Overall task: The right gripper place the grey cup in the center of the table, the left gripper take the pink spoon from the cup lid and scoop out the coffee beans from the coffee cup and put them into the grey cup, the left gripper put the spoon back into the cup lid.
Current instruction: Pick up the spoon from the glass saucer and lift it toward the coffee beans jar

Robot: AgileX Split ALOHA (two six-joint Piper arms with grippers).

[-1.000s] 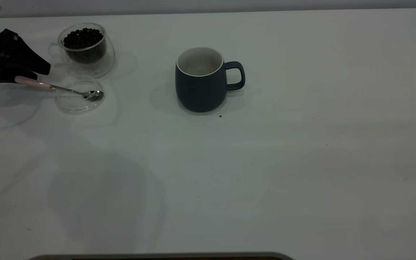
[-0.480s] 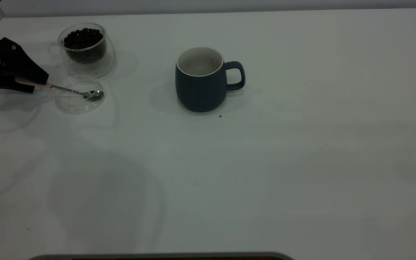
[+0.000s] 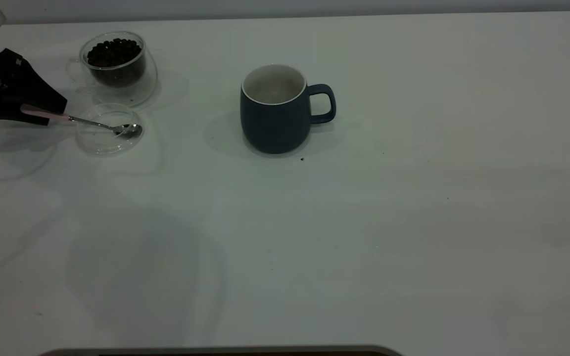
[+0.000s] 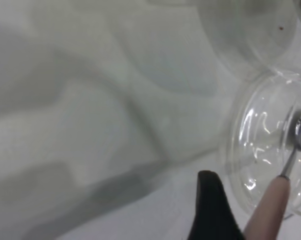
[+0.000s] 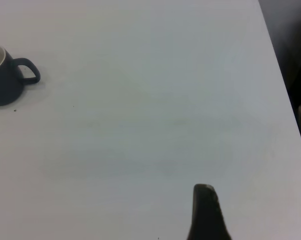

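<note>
The left gripper point(image 3: 42, 112), at the table's point(image 3: 413, 222) left edge, has its open fingers around the pink spoon point(image 3: 79, 120), whose long axis is running from the fingers toward the bowl resting in the cup lid point(image 3: 109, 141).

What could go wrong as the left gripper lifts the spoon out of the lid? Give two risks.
1. The left gripper's fingers are still open around the pink spoon's handle, so the spoon may pivot or slip.
2. The spoon's bowl rests inside the light cup lid, which sits close to the coffee cup; dragging might shift the lid or bump the cup.
</note>
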